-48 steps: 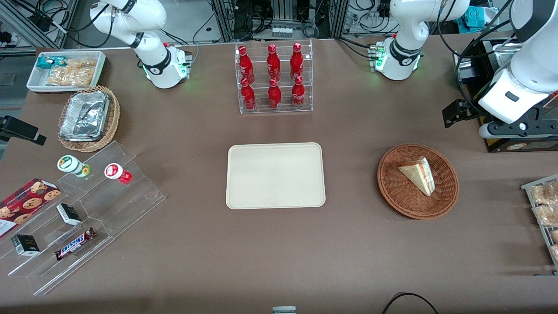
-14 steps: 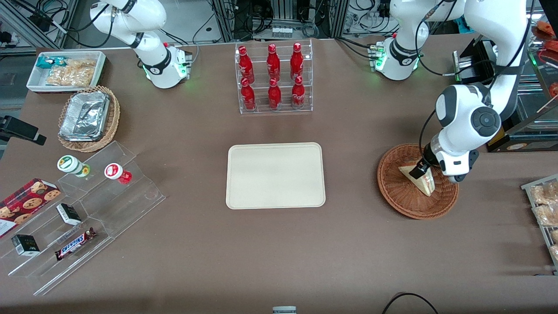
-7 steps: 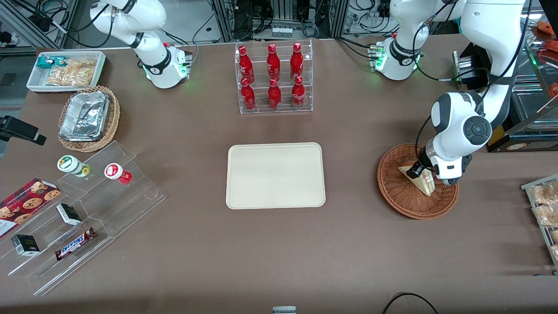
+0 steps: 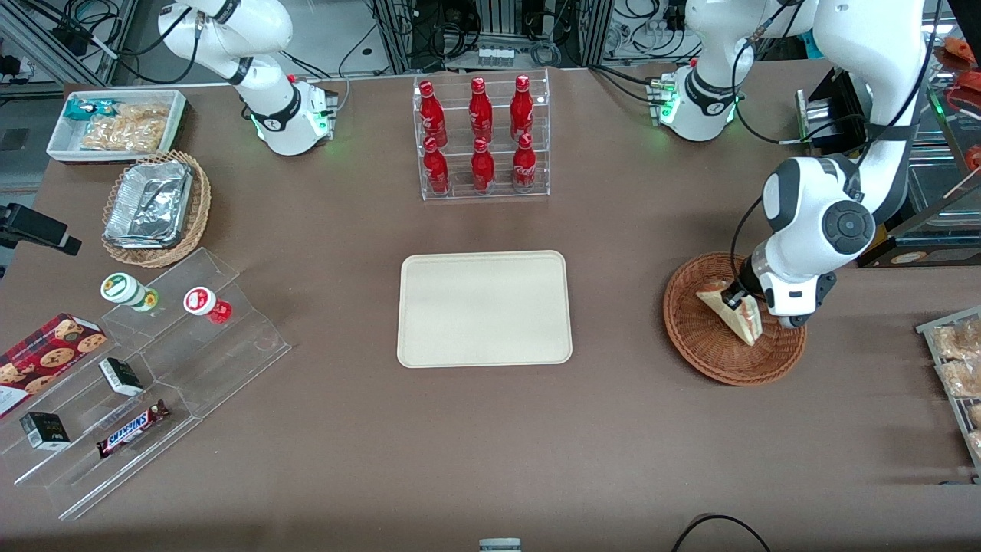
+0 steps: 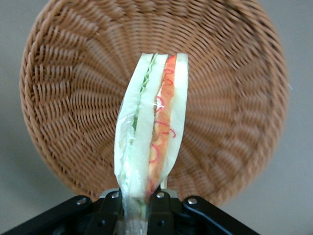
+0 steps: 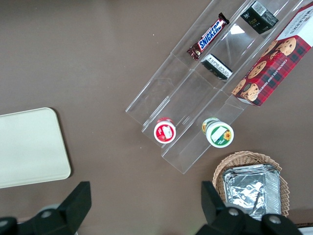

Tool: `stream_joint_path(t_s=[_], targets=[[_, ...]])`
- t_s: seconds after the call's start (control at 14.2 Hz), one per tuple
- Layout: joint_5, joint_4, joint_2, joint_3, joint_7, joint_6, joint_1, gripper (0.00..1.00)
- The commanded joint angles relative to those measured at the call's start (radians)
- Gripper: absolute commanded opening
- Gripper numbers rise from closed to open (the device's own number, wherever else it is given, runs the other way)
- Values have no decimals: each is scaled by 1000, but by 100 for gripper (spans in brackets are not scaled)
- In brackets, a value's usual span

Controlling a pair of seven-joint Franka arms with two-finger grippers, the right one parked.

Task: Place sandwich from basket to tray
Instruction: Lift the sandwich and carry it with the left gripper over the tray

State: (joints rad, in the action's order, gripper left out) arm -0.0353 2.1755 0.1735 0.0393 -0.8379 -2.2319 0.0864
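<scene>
**Sandwich gripped and starting to lift out of the basket**

The end effector (image 4: 740,300) sat over the reddish-brown wicker basket (image 4: 709,356), at the working arm's end of the bench (image 4: 475,445). In the left wrist view its two fingers (image 5: 110,204) were closed on the narrow end of the sandwich (image 5: 151,142), pinching the wrapped wedge across its bread faces — red and green filling showing along the edge turned to the camera.

Change against the earlier frames: 3.4 s ago the arm was off to the side and the sandwich (image 4: 730,310) lay flat and untouched in the basket. By 1.0 s ago the end effector had come down onto it. Over the last half second the wrist rose slightly, and the wedge shifted a little with it, its free end now reaching nearer the basket's rim. In the wrist view the wedge stood on edge with the basket weave (image 5: 234,98) spread out below it, which suggests it was off the basket floor or nearly so; I could not confirm full clearance.

Judgement: grasp made, lift just begun, transport not started. The cream tray (image 4: 484,308) lay bare at mid-bench, well apart from the basket, toward the parked arm's end. Next step calls for clearing the basket rim, then carrying across to the tray.

Risk — the grip was on a soft, film-wrapped end only, so the wedge could droop or slip during travel.
</scene>
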Motion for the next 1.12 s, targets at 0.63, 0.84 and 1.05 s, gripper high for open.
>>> stream_joint_path(t_s=[0.63,0.84,1.05], targets=[[-9,-566,306,5,45,271,416,6],[-12,-695,427,5,-67,270,527,5],[-12,-747,504,14,-136,221,611,5]])
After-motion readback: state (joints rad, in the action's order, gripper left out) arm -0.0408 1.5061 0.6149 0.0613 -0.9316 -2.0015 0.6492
